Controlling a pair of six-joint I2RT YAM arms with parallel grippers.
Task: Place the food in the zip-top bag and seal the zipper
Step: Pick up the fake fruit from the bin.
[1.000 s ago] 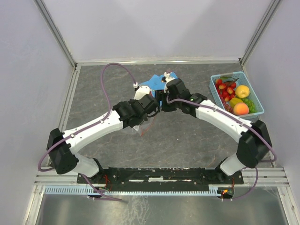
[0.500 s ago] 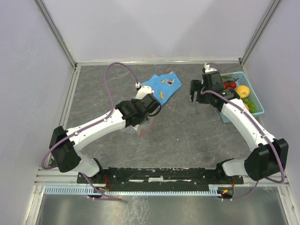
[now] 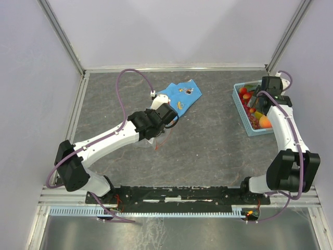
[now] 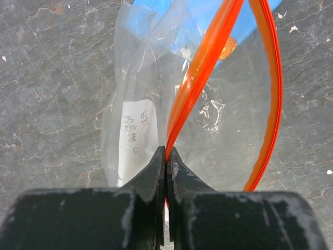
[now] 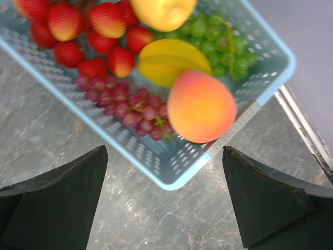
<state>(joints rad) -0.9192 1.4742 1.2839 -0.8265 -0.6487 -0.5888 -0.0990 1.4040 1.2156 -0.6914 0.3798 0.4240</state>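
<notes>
My left gripper (image 3: 164, 115) is shut on the zipper (image 4: 200, 67), the red-orange strip of the clear zip-top bag (image 4: 138, 120). It holds the mouth open in a loop above the table, and the bag hangs under the arm (image 3: 155, 141). The food lies in a light-blue basket (image 3: 254, 130): strawberries (image 5: 106, 21), purple grapes (image 5: 130, 109), an orange fruit (image 5: 200, 107), a yellow fruit (image 5: 166, 60) and green grapes (image 5: 218, 39). My right gripper (image 5: 164, 151) is open and empty above the basket's near corner (image 5: 174, 169); it also shows in the top view (image 3: 258, 99).
A blue patterned cloth (image 3: 181, 95) lies on the grey stone-look table just beyond the bag, and shows through the plastic in the left wrist view (image 4: 156, 15). The basket sits against the right wall. Metal frame rails edge the table.
My right arm has swung away from the bag at the centre to the right and now hovers over the basket, jaws open. My left gripper has kept hold of the zipper and barely moved.
</notes>
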